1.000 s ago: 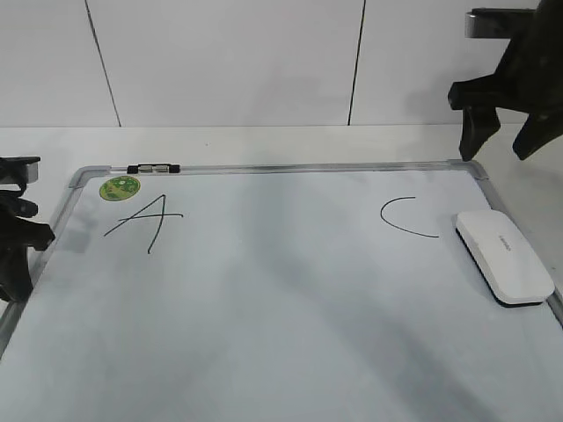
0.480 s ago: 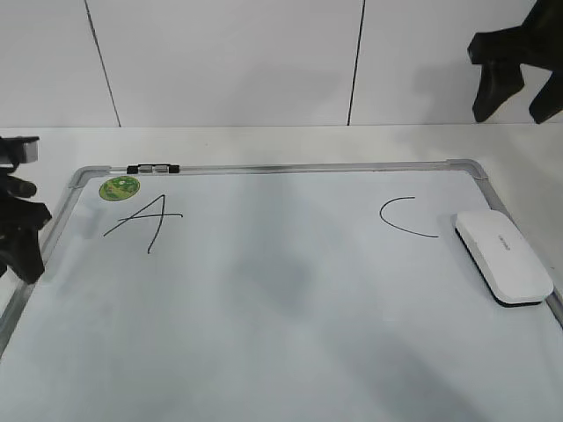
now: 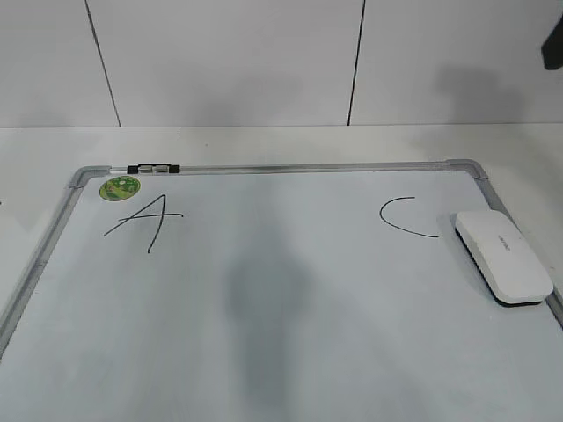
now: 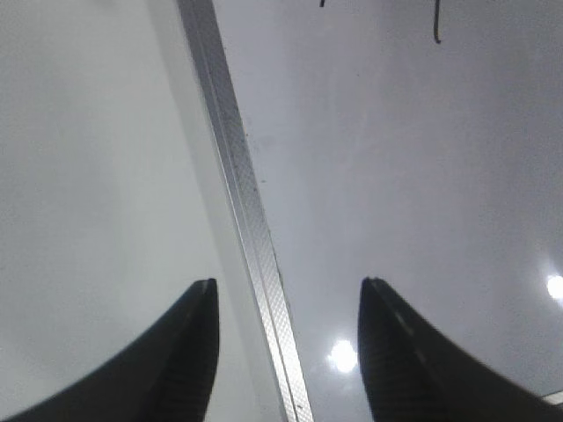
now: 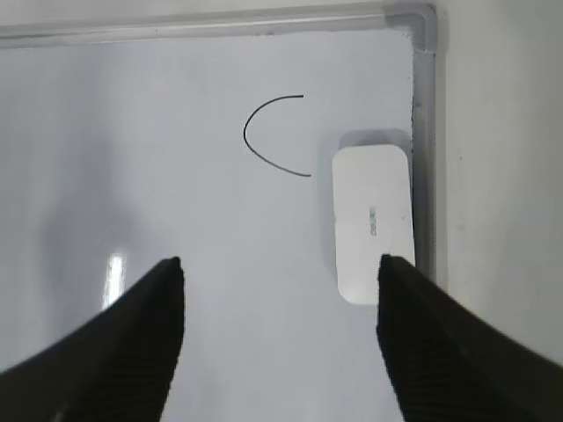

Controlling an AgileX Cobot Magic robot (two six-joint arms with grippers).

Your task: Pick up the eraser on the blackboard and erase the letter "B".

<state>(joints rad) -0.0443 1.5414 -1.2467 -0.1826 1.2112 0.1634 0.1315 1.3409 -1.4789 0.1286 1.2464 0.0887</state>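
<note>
White plastic, the eraser [image 5: 371,221] lies on the blackboard [image 3: 264,290] by its right frame beside the "C" [image 5: 273,134], looking light, stiff and slick, so my right jaws, apart and empty like my left, should pinch its long sides.

The blackboard [image 3: 264,352] runs off the bottom edge; the right gripper [image 3: 554,44] is mostly cropped
</note>
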